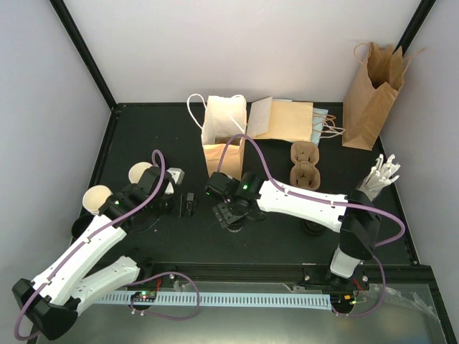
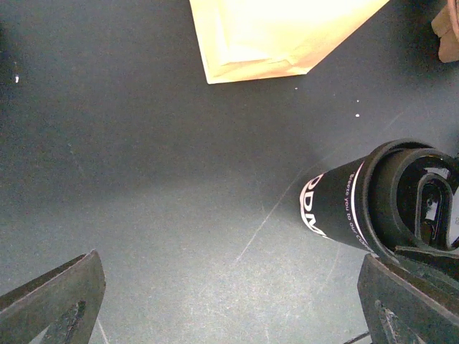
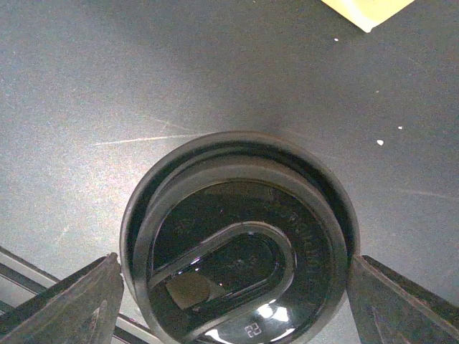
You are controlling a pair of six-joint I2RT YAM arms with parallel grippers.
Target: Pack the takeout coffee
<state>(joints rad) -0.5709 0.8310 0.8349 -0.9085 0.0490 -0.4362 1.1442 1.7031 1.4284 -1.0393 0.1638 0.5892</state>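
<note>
A takeout coffee cup with a black sleeve, white lettering and a round black lid (image 2: 373, 208) stands on the dark table. In the right wrist view its lid (image 3: 240, 236) fills the space between my fingers. My right gripper (image 3: 235, 287) hangs straight over it, open, jaws close beside the lid's rim on both sides. In the top view the right gripper (image 1: 229, 213) hides this cup. My left gripper (image 2: 229, 287) is wide open over bare table, left of the cup; from above it (image 1: 188, 203) sits beside the right one. Two cream paper cups (image 1: 97, 199) (image 1: 141, 173) stand by the left arm.
A tan paper bag with white handles (image 1: 224, 132) stands open behind the grippers, its edge (image 2: 280, 36) near the left wrist. Flat bags (image 1: 283, 118) lie beside it, another bag (image 1: 371, 97) stands at the back right. A cardboard cup carrier (image 1: 304, 163) sits right of centre.
</note>
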